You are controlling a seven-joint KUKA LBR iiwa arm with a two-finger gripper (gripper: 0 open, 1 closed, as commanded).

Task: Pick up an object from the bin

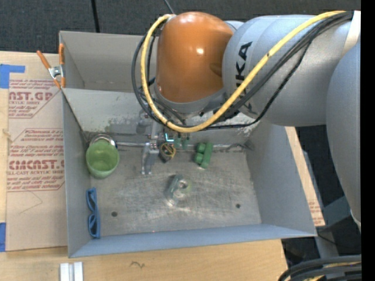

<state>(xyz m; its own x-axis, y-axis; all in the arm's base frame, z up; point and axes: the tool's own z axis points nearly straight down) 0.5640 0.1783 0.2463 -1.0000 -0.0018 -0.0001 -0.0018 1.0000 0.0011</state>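
1. Arm [293, 63] enters from the right of the frame; its orange cover [190, 54] sits over the upper centre of the grey bin [176, 239].
2. Jaws hang below the orange cover, low over the bin floor at centre frame, somewhat toward the back wall. Whether they are spread or pressed together cannot be told.
3. Nearest thing: green block [203, 154], on the floor just right of the jaws.
4. Pale translucent piece [177, 187] lies just below the jaws in the frame, apart from the green block.
5. Green cup [102, 158] rests at centre left, near the left wall, well apart from the jaws.
6. Blue strip-shaped item [92, 213] lies in the lower left corner, along the left wall.
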